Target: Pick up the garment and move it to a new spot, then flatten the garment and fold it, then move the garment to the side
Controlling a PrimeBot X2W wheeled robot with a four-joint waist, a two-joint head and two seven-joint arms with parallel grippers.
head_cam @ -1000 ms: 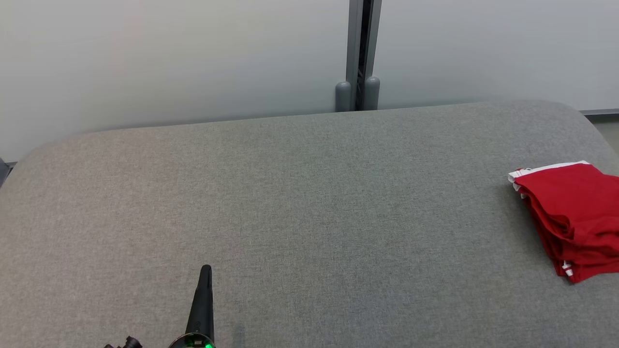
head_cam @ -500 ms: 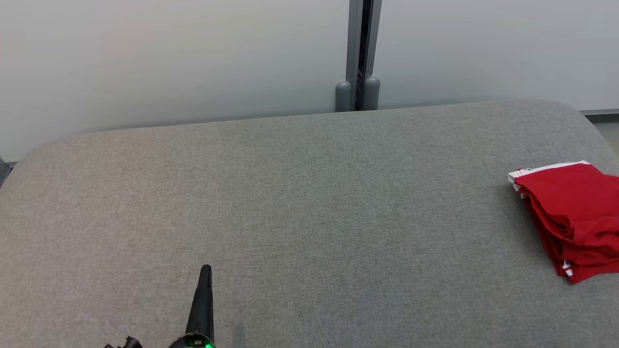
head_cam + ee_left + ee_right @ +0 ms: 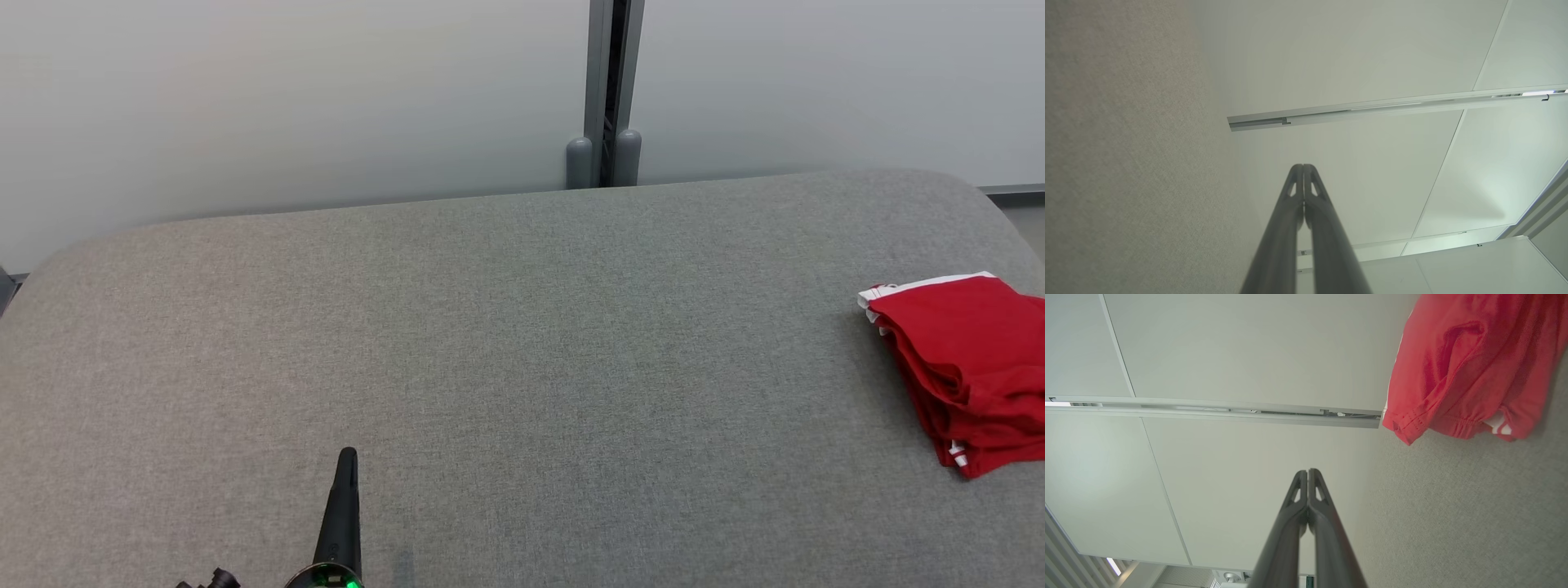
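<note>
Now: both sets of jaws are pressed together, with nothing between them. The left gripper (image 3: 1303, 167) points up the middle of its wrist view, fingers meeting at the tips, with grey fabric at the left of frame and pale wall panels behind. In the head view it reads as a single dark profile at the lower left, over the grey padded surface (image 3: 522, 343). The right gripper (image 3: 1307, 472) is likewise closed and empty, tips near centre-frame in its wrist view. The garment (image 3: 963, 367) is red with white trim and lies as a stacked, folded bundle at the right edge of the head view, well apart from the left gripper. In the right wrist view it occupies the upper right corner, clear of the fingertips. Judgement: the fold and the move to the side look done, so the task is at or near its end. The next move, if any, calls for no grasp, only for keeping both arms off the bundle so the layers are not disturbed. Unclear: the head-view frame cuts off the garment's right part, so its full outline and the evenness of the fold cannot be checked. What kind of garment it is cannot be determined. The left fingertips do not touch the surface.
</note>
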